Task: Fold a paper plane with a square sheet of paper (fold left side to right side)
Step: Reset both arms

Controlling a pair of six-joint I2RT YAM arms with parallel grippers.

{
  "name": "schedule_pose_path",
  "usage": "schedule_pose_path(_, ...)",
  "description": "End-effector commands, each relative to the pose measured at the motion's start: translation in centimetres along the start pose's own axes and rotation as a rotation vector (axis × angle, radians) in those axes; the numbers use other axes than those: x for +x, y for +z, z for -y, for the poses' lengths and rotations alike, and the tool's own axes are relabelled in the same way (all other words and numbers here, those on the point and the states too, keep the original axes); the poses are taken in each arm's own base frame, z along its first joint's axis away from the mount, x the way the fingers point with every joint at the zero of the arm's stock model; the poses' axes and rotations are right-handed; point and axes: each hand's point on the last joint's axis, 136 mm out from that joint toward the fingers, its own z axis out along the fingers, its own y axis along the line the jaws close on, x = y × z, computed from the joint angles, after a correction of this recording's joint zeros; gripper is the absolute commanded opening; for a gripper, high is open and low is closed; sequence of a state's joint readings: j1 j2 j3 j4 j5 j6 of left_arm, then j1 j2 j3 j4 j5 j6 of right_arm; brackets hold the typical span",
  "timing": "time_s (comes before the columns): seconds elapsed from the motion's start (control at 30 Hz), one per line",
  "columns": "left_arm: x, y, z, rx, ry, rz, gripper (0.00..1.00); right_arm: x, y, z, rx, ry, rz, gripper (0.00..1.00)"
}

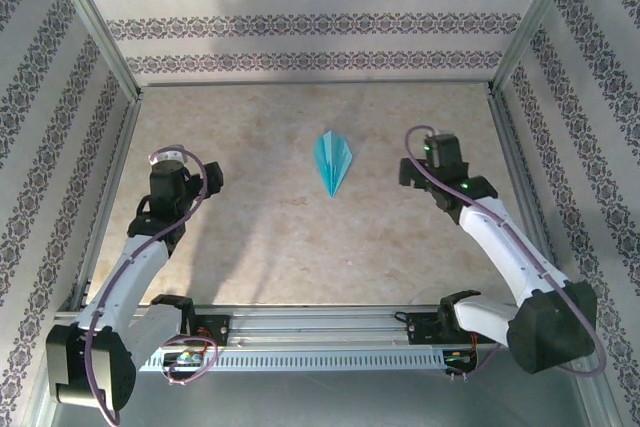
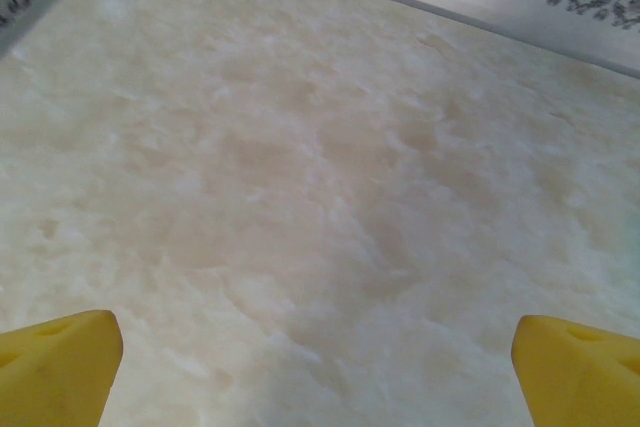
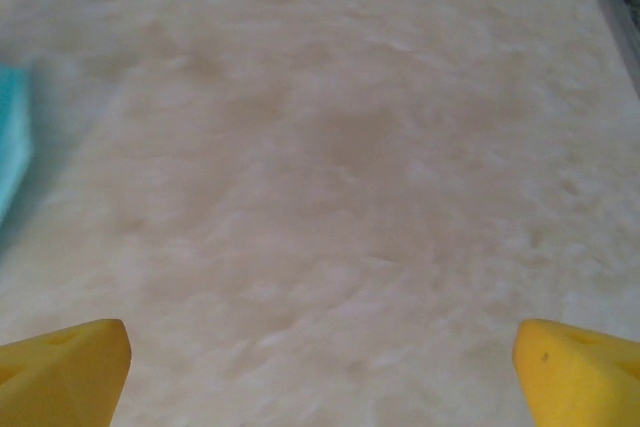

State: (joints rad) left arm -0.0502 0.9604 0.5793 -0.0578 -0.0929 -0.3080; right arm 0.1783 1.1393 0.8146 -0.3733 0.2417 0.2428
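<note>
Right end effector stands wide: in its wrist view the two yellow fingertips sit at the bottom corners, far apart, with nothing between them but bare desk. At the left edge of that same view a sliver of cyan paper shows, blurred, with its shadow under it; it is apart from the fingers. From above, this end effector hovers over the right part of the desk, its white arm reaching back to the near right corner.

Left end effector is likewise spread wide, its yellow fingertips at the lower corners of its wrist view, and it holds nothing; pale marbled desk lies beneath, with a grey frame bar and a strip of patterned wall along the top. In the top view it hangs over the left part of the desk, a purple cable looping around its wrist.

Between the two lies the paper plane, a narrow cyan-blue dart with lengthwise creases, flat on the desk. Its point faces the near edge and its broader tail faces the far wall. It sits nearer the right end effector than the left and touches neither.

Around the desk stand walls papered in dark floral bands, held in a metal frame, and a rail along the near edge carries both arm bases.
</note>
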Motion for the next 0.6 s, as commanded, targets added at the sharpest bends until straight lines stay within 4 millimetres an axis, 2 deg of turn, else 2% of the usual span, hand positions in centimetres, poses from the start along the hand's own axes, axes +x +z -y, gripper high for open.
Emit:
schedule_pose_path(0.0,-2.9,0.5,-1.3,-0.071,0.082,0.148,1.00,-2.5,1.9,1.9,-0.042,0.061,0.199,0.98)
schedule_pose_path(0.07,-2.7,1.0,-2.3,-0.120,0.098,0.145,1.00,-2.2,3.4,2.4,-0.068,0.052,0.249,0.98)
schedule_pose_path(0.23,-1.7,2.9,-3.4,-0.178,0.169,0.138,1.00,-1.9,6.7,1.0,-0.128,-0.004,0.329,0.98)
schedule_pose_path(0.37,-1.2,3.7,-3.8,-0.184,0.193,0.161,1.00,-1.6,7.2,1.0,-0.115,-0.053,0.407,0.98)
schedule_pose_path(0.5,-1.0,4.3,-3.5,-0.134,0.186,0.216,1.00,-0.3,8.4,0.2,-0.167,-0.083,0.438,0.98)
schedule_pose_path(0.57,-0.9,4.7,-3.2,-0.103,0.184,0.237,1.00,-0.6,8.6,0.4,-0.170,-0.060,0.466,0.98)
